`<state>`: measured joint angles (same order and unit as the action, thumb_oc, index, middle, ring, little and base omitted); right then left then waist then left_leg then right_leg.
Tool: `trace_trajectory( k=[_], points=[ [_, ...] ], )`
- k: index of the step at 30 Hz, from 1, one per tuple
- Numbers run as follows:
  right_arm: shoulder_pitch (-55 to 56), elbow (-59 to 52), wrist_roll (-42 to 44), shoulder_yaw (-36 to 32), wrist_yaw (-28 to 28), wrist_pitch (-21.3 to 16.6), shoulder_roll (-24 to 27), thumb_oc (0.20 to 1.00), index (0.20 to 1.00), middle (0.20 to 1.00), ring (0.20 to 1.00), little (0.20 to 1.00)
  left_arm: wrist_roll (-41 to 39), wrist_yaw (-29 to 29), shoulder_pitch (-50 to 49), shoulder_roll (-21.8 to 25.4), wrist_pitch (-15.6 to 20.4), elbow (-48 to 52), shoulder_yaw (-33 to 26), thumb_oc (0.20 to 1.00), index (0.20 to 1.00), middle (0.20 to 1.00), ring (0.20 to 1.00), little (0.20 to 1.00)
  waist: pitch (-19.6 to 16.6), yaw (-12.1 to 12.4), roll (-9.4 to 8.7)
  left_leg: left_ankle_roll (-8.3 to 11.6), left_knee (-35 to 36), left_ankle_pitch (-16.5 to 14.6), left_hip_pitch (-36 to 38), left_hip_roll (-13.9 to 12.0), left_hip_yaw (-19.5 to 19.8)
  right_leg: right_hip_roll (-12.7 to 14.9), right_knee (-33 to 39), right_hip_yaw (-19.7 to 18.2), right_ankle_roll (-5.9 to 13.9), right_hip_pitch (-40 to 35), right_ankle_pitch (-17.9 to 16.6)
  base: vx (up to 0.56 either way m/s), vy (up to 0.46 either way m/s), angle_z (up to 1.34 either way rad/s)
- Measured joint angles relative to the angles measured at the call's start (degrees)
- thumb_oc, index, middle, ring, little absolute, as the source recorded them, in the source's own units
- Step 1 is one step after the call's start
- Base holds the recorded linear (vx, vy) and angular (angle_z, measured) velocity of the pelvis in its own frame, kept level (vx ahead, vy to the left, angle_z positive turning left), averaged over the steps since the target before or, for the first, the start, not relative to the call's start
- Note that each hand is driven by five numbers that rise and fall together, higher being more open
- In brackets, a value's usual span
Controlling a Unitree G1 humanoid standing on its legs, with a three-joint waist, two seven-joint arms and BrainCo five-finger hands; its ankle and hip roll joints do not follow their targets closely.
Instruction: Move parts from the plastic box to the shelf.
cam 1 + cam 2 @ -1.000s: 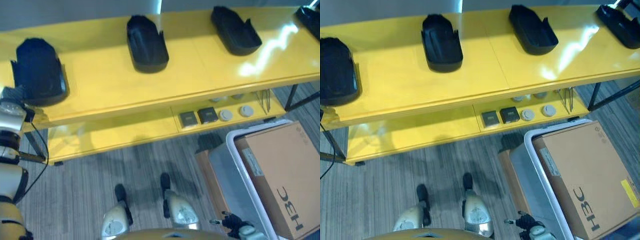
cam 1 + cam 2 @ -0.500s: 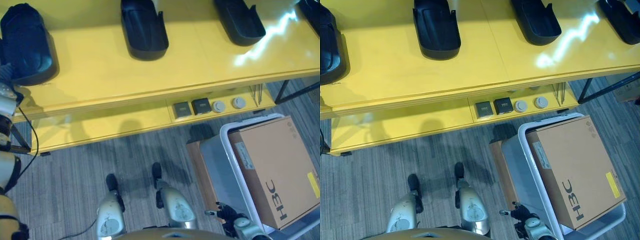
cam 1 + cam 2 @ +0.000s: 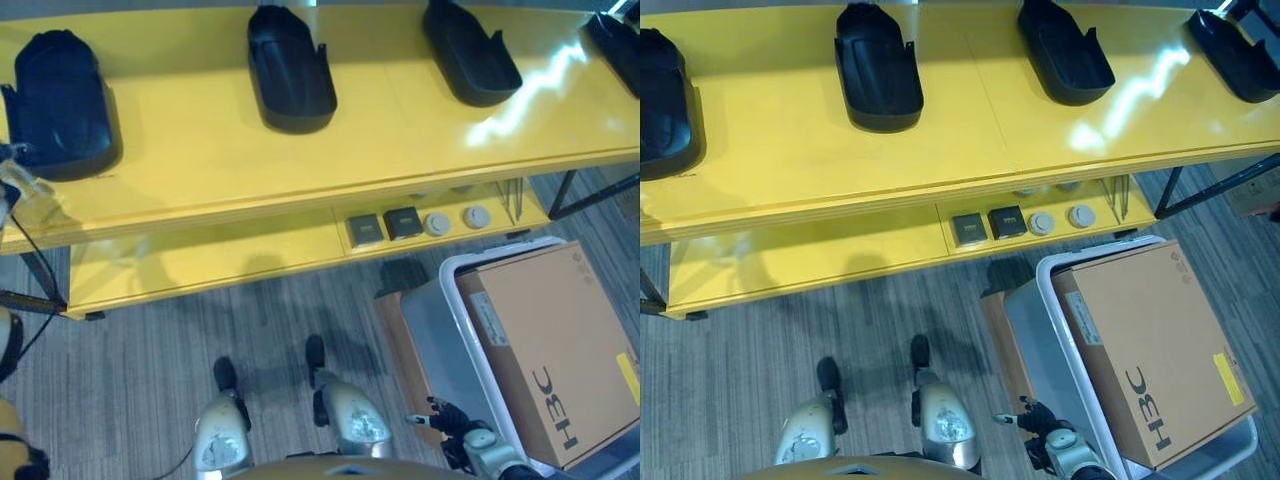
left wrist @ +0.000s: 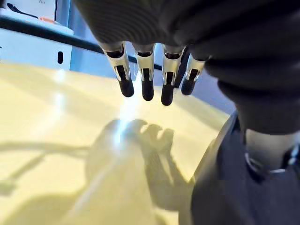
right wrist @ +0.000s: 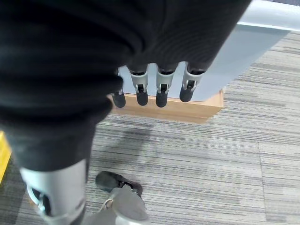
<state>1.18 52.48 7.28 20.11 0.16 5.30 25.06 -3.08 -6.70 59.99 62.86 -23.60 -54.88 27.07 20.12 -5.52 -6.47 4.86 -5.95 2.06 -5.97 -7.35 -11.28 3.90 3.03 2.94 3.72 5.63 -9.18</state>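
- Yellow shelf (image 3: 210, 150): a long two-level unit running across the head views from 9 to 3 o'clock. Its upper board carries four black moulded parts, well apart from one another in a row.
- Black parts: the first (image 3: 60, 105) lies at 10 o'clock near the shelf's left end, the second (image 3: 290, 70) at 12 o'clock, the third (image 3: 470, 55) at 1 o'clock, and the fourth (image 3: 1235, 55) at 2 o'clock, cut by the frame edge. All lie with the hollow side up.
- Lower board (image 3: 200, 265): holds two small dark square items (image 3: 385, 226) and two round grey discs (image 3: 457, 219) side by side, below the third part.
- Plastic box (image 3: 1060, 340): a pale grey bin with a light rim, on the floor at 4 to 5 o'clock, in front of the shelf. A brown cardboard carton (image 3: 1145, 350) covers most of its opening, so whether any parts remain inside cannot be told.
- Left robot hand (image 4: 150, 70): fingers straight and spread, holding nothing, hanging just over the yellow upper board; the edge of a dark part shows beside it in its wrist view.
- Right robot hand (image 5: 154, 89): fingers straight and relaxed, holding nothing, hanging low over the striped grey floor (image 5: 211, 168) beside the wall of the plastic box.
- Progress, as a judgement: four parts already rest on the shelf and neither hand carries one, so the moment falls between a placement and the next pick. What is left depends on the box's hidden contents; the next reach would be toward the box at 5 o'clock.
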Motion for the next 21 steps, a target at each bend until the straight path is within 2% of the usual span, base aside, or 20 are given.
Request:
trace_trajectory(
  k=[6,7,8,10,11,12,13,14,15,16,17,18,19,21],
  points=[
    [1.9,0.8,-1.0,-0.6,0.0,1.1,0.0,1.000,1.000,1.000,1.000,1.000,0.2,-0.9,-0.3,2.0,2.4,4.7,0.0,1.000,1.000,1.000,1.000,1.000,-5.1,0.8,2.67,0.05,4.1,1.0,4.2,0.7,0.2,0.3,0.5,0.8,0.15,-2.9,0.4,0.10,0.032,0.06],
    [2.5,0.9,-1.1,-0.7,-0.1,1.1,0.0,1.000,1.000,1.000,1.000,1.000,-0.4,-2.5,-0.5,3.7,5.5,7.5,0.0,1.000,1.000,1.000,1.000,1.000,-6.4,1.4,3.63,-0.26,6.3,2.0,6.1,0.9,0.2,0.4,1.0,1.0,0.16,-4.1,0.4,0.15,0.032,0.06],
    [2.9,0.9,-1.3,-0.8,-0.1,1.1,-0.1,1.000,1.000,1.000,1.000,1.000,-1.3,-3.3,-0.7,4.4,7.0,9.2,-0.1,1.000,1.000,1.000,1.000,1.000,-7.2,1.6,4.00,-0.09,7.0,2.1,6.6,1.0,0.2,0.4,1.3,1.0,0.22,-4.5,0.4,0.18,0.025,0.04],
    [3.9,1.2,-3.2,-1.3,-0.2,1.2,-0.5,1.000,1.000,1.000,1.000,1.000,-8.3,-3.6,-5.5,6.5,10.8,18.9,-4.0,1.000,1.000,1.000,1.000,1.000,-8.5,2.3,4.74,0.22,8.5,2.3,8.5,1.1,0.2,0.3,1.6,1.2,0.42,-5.9,0.8,0.12,0.014,0.03],
    [4.9,1.0,-3.4,-2.6,-0.3,1.3,-1.0,1.000,1.000,1.000,1.000,1.000,-12.9,-3.8,-9.9,5.8,11.7,26.0,-8.2,1.000,1.000,1.000,1.000,1.000,-9.4,2.8,5.24,0.25,9.1,2.3,9.1,1.2,0.2,0.3,1.6,1.3,0.68,-6.3,1.3,0.10,0.007,0.05],
    [6.0,1.7,-4.0,-4.5,-0.3,1.2,-1.8,1.000,1.000,1.000,1.000,1.000,-17.1,-3.5,-18.1,3.4,12.6,34.9,-16.4,1.000,1.000,1.000,1.000,1.000,-10.6,3.1,5.84,0.27,9.5,2.3,9.6,1.3,0.3,0.4,1.6,1.5,0.95,-6.7,1.7,0.08,-0.004,0.04],
    [6.5,1.7,-4.8,-5.0,-0.3,1.2,-2.1,1.000,1.000,1.000,1.000,1.000,-20.1,-2.8,-25.3,0.7,14.1,42.0,-21.0,1.000,1.000,1.000,1.000,1.000,-11.1,3.7,6.47,0.24,10.3,2.3,10.4,1.4,0.3,0.4,1.6,1.6,1.18,-7.3,2.1,0.09,-0.013,0.06],
    [7.8,0.5,-5.5,-5.3,-0.5,1.4,-2.2,1.000,1.000,1.000,1.000,1.000,-22.5,-2.6,-32.2,-3.3,14.6,49.5,-26.2,0.918,0.918,0.918,0.918,0.918,-11.4,3.7,6.77,0.23,10.7,2.3,10.9,1.7,0.4,0.4,1.6,2.2,1.49,-7.7,2.5,0.06,-0.020,0.05],
    [8.4,0.6,-5.5,-7.1,-0.8,1.2,-3.0,1.000,1.000,1.000,1.000,1.000,-24.3,-1.7,-40.9,-10.4,15.0,57.4,-33.2,0.523,0.523,0.523,0.523,0.523,-11.8,3.7,7.46,0.06,10.8,2.1,11.2,1.8,0.5,0.8,1.6,2.3,1.64,-8.0,2.8,0.05,-0.022,0.04],
    [9.6,0.2,-5.6,-8.0,-1.4,1.1,-3.8,1.000,1.000,1.000,1.000,1.000,-25.3,-0.8,-48.1,-17.7,15.5,63.7,-36.0,0.200,0.200,0.200,0.200,0.200,-12.2,3.8,7.98,-0.01,10.8,1.9,11.1,1.9,0.5,0.9,1.6,2.3,1.80,-8.2,3.0,0.03,-0.016,0.03],
    [11.1,0.3,-5.7,-8.5,-2.0,1.0,-4.9,1.000,1.000,1.000,1.000,1.000,-26.1,0.2,-55.9,-26.2,15.5,68.8,-36.9,0.200,0.200,0.200,0.200,0.200,-12.4,3.8,7.62,-0.23,10.7,1.9,11.6,1.9,0.5,1.0,1.6,2.4,1.80,-8.2,3.1,0.03,-0.013,0.03],
    [12.3,0.5,-5.9,-8.5,-2.0,0.9,-5.9,1.000,1.000,1.000,1.000,1.000,-26.3,1.1,-59.8,-31.3,15.1,69.5,-35.6,0.200,0.200,0.200,0.200,0.200,-12.3,4.5,7.46,-0.19,10.5,1.9,11.7,1.9,0.6,0.9,1.6,2.3,1.78,-8.2,3.2,0.02,-0.008,0.09],
    [13.0,1.2,-6.8,-8.6,-2.2,0.8,-7.0,1.000,1.000,1.000,1.000,1.000,-25.9,1.4,-62.4,-34.9,14.8,66.7,-32.9,0.200,0.200,0.200,0.200,0.200,-11.6,5.8,6.07,-0.08,10.4,2.0,11.3,1.7,1.1,0.8,1.6,2.5,1.38,-7.9,3.5,0.04,-0.016,0.11],
    [13.3,2.7,-7.7,-9.1,-2.7,0.3,-7.1,1.000,1.000,1.000,1.000,1.000,-25.7,2.0,-63.6,-36.7,15.9,62.6,-31.0,0.200,0.200,0.200,0.200,0.200,-10.8,6.1,4.17,-0.02,10.4,2.2,10.7,1.6,1.7,0.7,1.6,2.7,1.31,-7.4,3.5,0.04,-0.010,0.05]
  ],
)
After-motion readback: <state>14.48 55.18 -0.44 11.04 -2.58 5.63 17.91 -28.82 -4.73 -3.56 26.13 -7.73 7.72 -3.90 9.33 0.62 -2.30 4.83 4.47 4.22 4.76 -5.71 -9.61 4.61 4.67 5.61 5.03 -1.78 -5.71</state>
